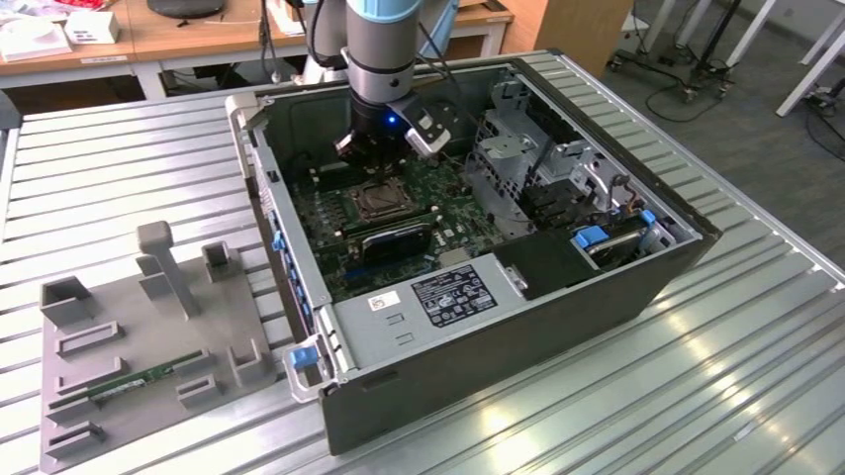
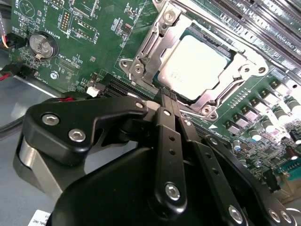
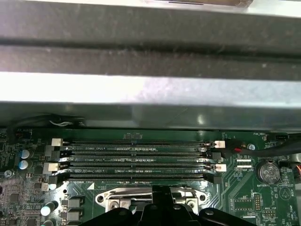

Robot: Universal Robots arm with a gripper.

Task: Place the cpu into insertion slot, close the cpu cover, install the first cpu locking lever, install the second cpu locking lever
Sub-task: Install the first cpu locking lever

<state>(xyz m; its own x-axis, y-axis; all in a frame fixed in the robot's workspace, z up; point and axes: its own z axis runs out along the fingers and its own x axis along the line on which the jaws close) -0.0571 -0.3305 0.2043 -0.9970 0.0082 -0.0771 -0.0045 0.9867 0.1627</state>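
Black finger links of the gripper [image 2: 168,101] loom in the second wrist view, tips pressed together on nothing and hiding the socket's near edge. Just past the tips the cpu [image 2: 195,66] lies seated, with the cpu cover [image 2: 143,49] down around it. A coin cell battery [image 2: 43,44] sits well aside. The first wrist view adds memory slots [image 3: 136,160] beyond the socket, then the case wall [image 3: 150,94].

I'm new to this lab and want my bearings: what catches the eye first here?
The open computer case stands in the middle of the exterior view, with the arm's pincer hanging inside over the motherboard. In the second wrist view the silvery cpu sits framed by the closed cpu cover, just beyond the shut pincer.
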